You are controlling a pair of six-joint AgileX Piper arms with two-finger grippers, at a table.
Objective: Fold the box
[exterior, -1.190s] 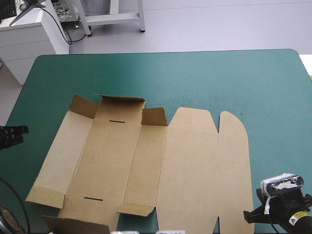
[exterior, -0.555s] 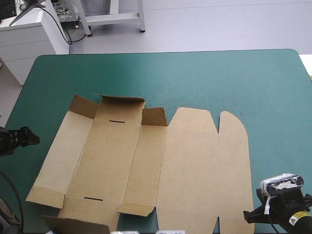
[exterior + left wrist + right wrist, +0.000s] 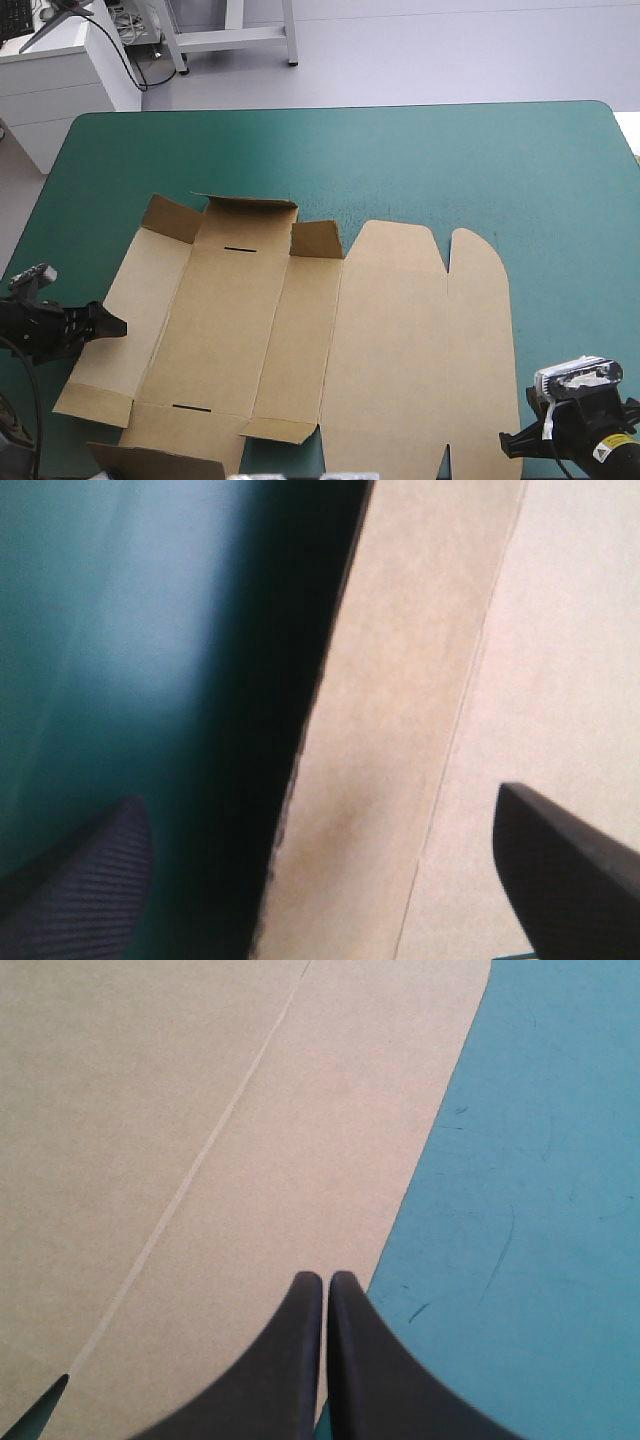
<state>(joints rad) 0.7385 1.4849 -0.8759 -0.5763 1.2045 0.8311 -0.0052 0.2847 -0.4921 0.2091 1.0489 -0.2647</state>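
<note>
The left gripper (image 3: 106,324) has slid in from the table's left edge and now reaches the left side panel (image 3: 140,295) of the brown box (image 3: 300,340). Its black fingers are spread wide, one over the teal-green cover (image 3: 450,160) and one over board, probably lining up a first wall fold. The box lies flat mid-table, unmoved. The right gripper (image 3: 326,1285), fingers pressed together, stays at the box's right flap (image 3: 480,340).

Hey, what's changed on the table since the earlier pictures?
The left gripper has moved in from the table's left edge toward the box; its open fingers now straddle the box's left edge, gripping nothing. The box lies as before, and the right gripper stays shut over its right flap.
</note>
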